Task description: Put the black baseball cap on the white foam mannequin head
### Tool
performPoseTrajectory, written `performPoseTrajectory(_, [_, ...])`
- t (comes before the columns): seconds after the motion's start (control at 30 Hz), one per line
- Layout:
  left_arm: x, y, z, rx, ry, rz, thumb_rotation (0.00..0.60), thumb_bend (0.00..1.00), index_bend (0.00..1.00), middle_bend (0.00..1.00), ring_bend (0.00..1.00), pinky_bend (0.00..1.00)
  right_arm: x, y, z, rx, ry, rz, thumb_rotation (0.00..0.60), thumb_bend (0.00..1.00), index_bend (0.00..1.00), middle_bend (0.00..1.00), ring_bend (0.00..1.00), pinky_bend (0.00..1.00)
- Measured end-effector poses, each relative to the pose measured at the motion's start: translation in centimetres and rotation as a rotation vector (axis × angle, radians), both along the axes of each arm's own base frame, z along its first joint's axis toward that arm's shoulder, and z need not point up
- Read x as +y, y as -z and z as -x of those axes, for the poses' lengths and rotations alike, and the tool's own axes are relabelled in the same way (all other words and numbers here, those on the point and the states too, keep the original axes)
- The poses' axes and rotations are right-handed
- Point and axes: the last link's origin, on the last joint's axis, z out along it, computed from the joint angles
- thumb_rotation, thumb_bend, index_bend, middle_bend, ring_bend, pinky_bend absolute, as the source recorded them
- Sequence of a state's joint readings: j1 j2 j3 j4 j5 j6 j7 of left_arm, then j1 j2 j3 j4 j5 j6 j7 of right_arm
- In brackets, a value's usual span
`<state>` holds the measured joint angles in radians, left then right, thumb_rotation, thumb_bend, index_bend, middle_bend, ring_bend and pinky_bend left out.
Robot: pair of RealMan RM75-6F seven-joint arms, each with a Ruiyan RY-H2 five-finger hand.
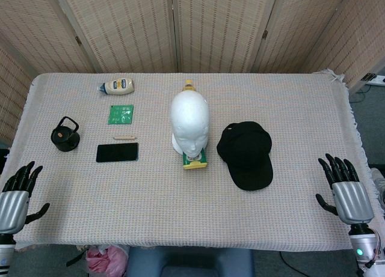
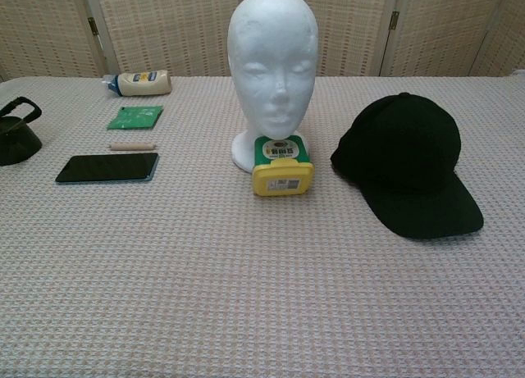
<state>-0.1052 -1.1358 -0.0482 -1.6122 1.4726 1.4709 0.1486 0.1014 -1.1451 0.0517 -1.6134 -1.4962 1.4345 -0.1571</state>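
Nothing is done yet. The white foam mannequin head (image 1: 190,122) stands bare mid-table; the black baseball cap (image 1: 245,154) lies just right of it, untouched. The right hand (image 1: 344,190) and left hand (image 1: 17,194) rest at the near corners, fingers spread, empty.

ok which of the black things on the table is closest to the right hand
The black baseball cap, lying right of the white foam mannequin head. The phone and small black kettle lie far over on the left side.

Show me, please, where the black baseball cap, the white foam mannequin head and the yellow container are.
black baseball cap (image 1: 243,146): head view, on the crown.
white foam mannequin head (image 2: 274,58): chest view, on the face.
yellow container (image 2: 281,178): chest view, on the front wall.
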Motion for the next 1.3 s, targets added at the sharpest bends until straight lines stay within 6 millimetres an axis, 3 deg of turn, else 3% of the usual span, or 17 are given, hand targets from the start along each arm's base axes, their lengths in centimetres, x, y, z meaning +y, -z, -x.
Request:
performPoseTrajectory(0.4, [0.0, 0.0, -0.3, -0.011, 0.009, -0.002, 0.6, 0.25, 0.08, 0.0, 0.01, 0.18, 0.3, 0.1, -0.2, -0.012, -0.03, -0.016, 0.6, 0.21, 0.0, 0.0, 0.0, 0.0])
performPoseTrajectory(0.6, [0.3, -0.9, 0.2, -0.033, -0.013, -0.032, 0.6, 0.25, 0.08, 0.0, 0.01, 0.18, 0.6, 1.1, 0.6, 0.074, -0.099, -0.007, 0.6, 0.23, 0.0, 0.03, 0.0, 0.0])
performPoseTrajectory(0.87, [0.5, -2.4, 0.5, -0.088, -0.022, -0.067, 0.6, 0.25, 0.08, 0.0, 0.01, 0.18, 0.6, 3.8, 3.5, 0.304, -0.25, 0.003, 0.6, 0.24, 0.05, 0.16, 0.01, 0.0])
performPoseTrajectory(1.03, [0.7, -3.1, 1.1, -0.11, -0.046, -0.077, 0.6, 0.25, 0.09, 0.0, 0.01, 0.18, 0.4, 6.8, 3.1, 0.37, -0.387, 0.0, 0.6, 0.23, 0.14, 0.24, 0.08, 0.02])
performPoseTrajectory(1.3, [0.8, -5.0, 2.0, -0.171, -0.073, -0.112, 0.6, 0.25, 0.1, 0.0, 0.01, 0.18, -0.1, 10.4, 2.7, 0.419, -0.466, -0.038, 0.6, 0.23, 0.17, 0.27, 0.11, 0.07])
